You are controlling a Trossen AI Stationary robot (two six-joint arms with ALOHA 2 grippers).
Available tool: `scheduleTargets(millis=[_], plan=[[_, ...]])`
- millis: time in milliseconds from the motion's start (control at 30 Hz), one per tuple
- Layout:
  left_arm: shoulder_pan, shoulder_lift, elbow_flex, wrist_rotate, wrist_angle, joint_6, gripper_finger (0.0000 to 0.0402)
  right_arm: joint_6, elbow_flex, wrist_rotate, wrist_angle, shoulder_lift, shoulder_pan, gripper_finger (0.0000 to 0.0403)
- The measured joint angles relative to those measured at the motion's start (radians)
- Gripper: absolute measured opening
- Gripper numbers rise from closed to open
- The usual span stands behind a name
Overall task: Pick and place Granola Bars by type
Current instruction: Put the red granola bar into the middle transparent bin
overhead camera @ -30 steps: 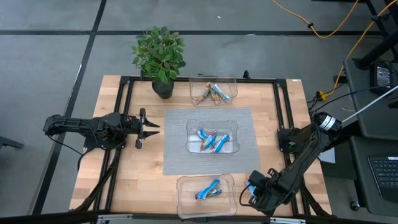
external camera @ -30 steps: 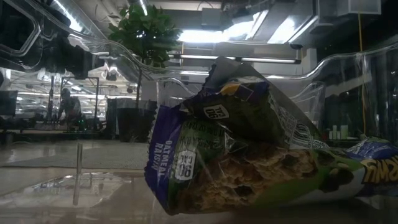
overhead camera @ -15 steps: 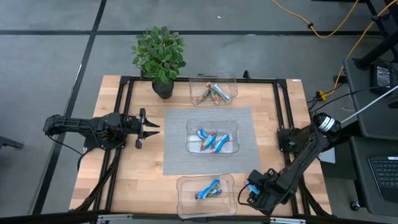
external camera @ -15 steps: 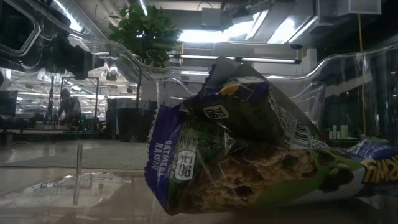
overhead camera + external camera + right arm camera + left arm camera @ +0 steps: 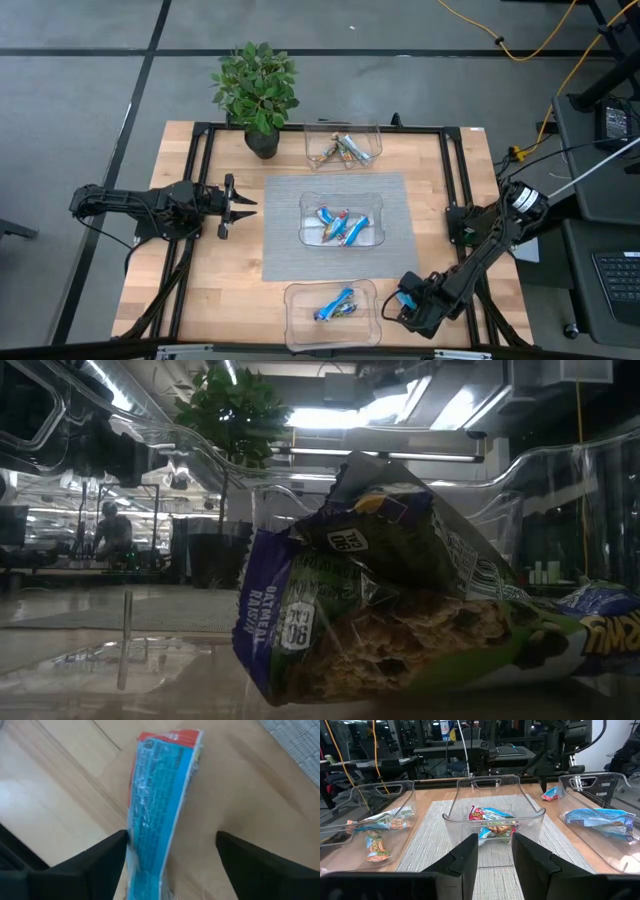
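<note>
Right claw (image 5: 403, 308) low at counter (image 5: 230, 290) edge, just right of near bin (image 5: 332, 310) — jaws spread wide, straddling loose blue bar (image 5: 157, 815) lying flat on wood, not gripped. Left claw (image 5: 243, 206) idle, left of grey mat (image 5: 290, 250), fingers narrowly parted, empty. Remaining Granola Bars (image 5: 342, 226) sit in three clear bins — near bin, middle bin on mat, far bin beyond mat.
</note>
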Motion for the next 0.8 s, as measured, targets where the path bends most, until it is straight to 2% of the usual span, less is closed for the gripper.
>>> scheduleTargets(millis=[200,667,800], plan=[[0.0,0.0,0.0,0.0,0.0,0.0,0.0113,0.0,-0.015,-0.012,0.002,-0.002,0.0,0.0259],[0.0,0.0,0.0,0.0,0.0,0.0,0.0113,-0.005,0.006,-0.052,0.03,0.002,0.0,0.0042],[0.0,0.0,0.0,0.0,0.0,0.0,0.0113,-0.007,0.025,-0.051,0.019,0.002,0.0,0.0014]])
